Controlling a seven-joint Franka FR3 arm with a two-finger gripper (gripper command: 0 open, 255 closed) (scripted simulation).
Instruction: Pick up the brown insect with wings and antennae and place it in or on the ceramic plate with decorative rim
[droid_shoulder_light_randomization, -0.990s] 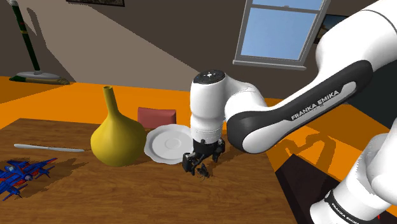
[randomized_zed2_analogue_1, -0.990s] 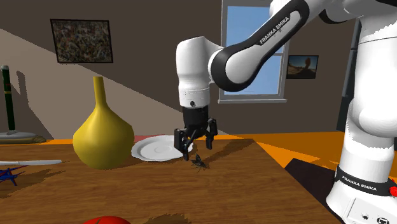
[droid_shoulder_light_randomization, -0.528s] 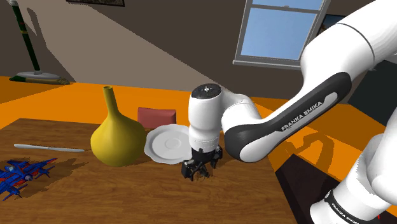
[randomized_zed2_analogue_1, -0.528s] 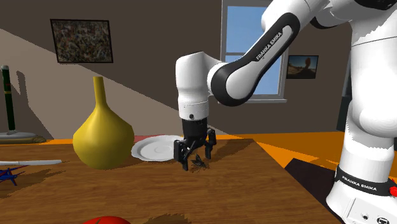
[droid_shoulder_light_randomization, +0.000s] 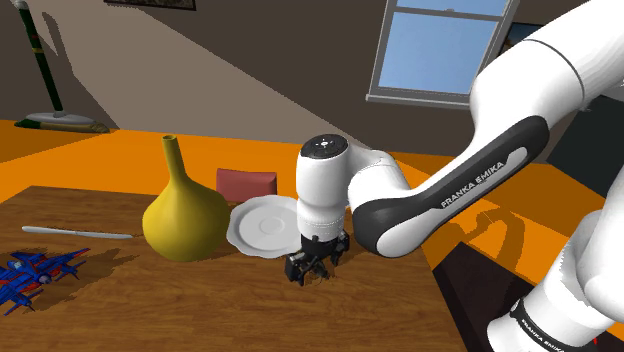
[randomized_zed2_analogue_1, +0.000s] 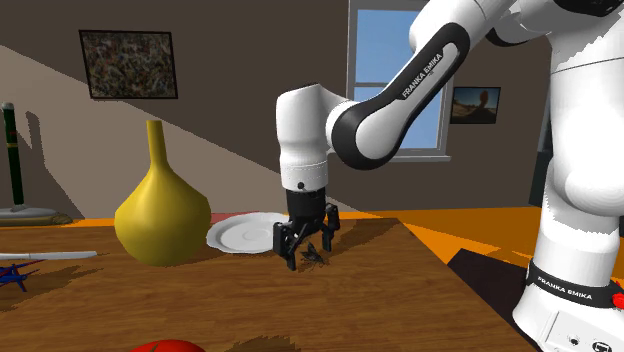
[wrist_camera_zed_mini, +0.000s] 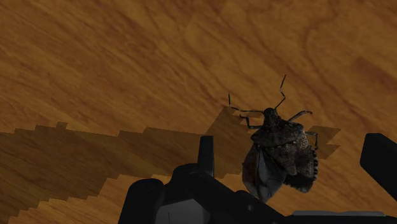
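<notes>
One wooden table (droid_shoulder_light_randomization: 200, 305) with a streaked brown grain fills the lower half of the shoulder view, with an orange floor (droid_shoulder_light_randomization: 80, 150) around it and a grey-brown wall carrying a window (droid_shoulder_light_randomization: 440, 50) behind. A round-bellied yellow vase (droid_shoulder_light_randomization: 185, 215) with a long thin neck stands just beside a white plate (droid_shoulder_light_randomization: 262, 226) that has a raised rim, and a reddish-brown block (droid_shoulder_light_randomization: 246, 183) sits behind the plate. Toward this view's left lie a thin grey rod (droid_shoulder_light_randomization: 75, 232) and a blue toy plane (droid_shoulder_light_randomization: 35, 272). The gripper (droid_shoulder_light_randomization: 315, 266) is down at the tabletop, just off the plate's near edge.

Across the second exterior view, a dark framed picture (randomized_zed2_analogue_1: 128, 64) hangs on the wall above the vase. The small dark insect (randomized_zed2_analogue_1: 314, 256) lies on the wood between the lowered fingers, near the plate but not on it.

Seen from the wrist view, the insect is shield-shaped and mottled brown, with thin legs and two antennae. The black fingers (wrist_camera_zed_mini: 205, 153) stand spread on either side of it, neither one touching it, and blocky shadow falls over the grain.
</notes>
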